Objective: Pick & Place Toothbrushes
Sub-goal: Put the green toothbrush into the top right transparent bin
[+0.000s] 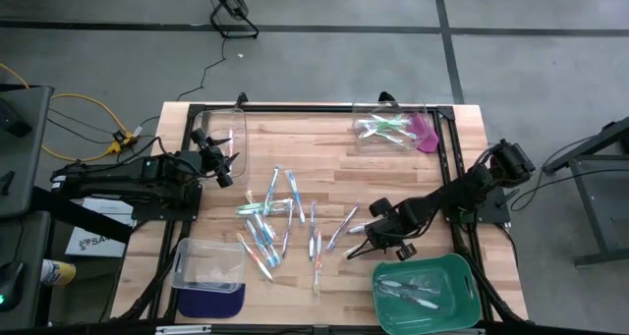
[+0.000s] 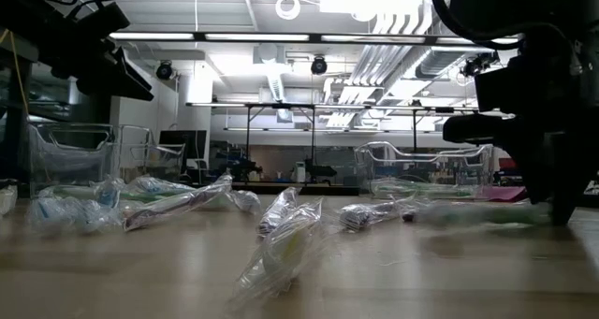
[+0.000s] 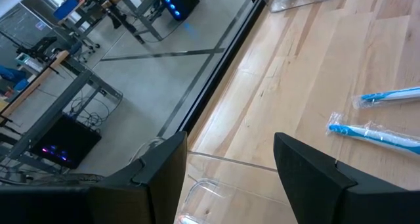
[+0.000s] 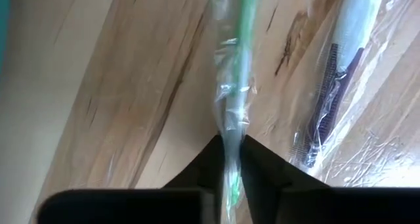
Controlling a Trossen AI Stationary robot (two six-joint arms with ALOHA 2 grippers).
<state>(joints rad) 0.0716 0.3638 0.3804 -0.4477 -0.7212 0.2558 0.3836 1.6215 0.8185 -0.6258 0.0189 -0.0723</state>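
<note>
Several toothbrushes (image 1: 280, 217) in clear wrappers lie scattered on the middle of the wooden table; in the low view they show as crinkled packets (image 2: 281, 235). My right gripper (image 1: 362, 247) is low at the pile's right edge, shut on a green toothbrush (image 4: 237, 66). A wrapped toothbrush with dark bristles (image 4: 331, 86) lies beside it. My left gripper (image 1: 222, 164) is open and hovers at the near rim of the far-left clear bin (image 1: 226, 129). In the left wrist view, two blue toothbrushes (image 3: 377, 135) lie on the wood beyond my left gripper (image 3: 230, 158). My right gripper pinches the wrapped green toothbrush between its two fingertips (image 4: 256, 159), on a stretch of the handle and wrapper (image 4: 230, 135). The toothbrush runs straight on ahead of the fingers, close over the wood. Whether its far end rests on the table, I cannot tell.
A green tray (image 1: 462, 276) at the near right holds a few toothbrushes. A clear bin (image 1: 393, 129) at the far right holds green ones beside a pink piece. Another clear bin (image 1: 209, 264) sits on a blue lid at the near left. A black frame borders the table.
</note>
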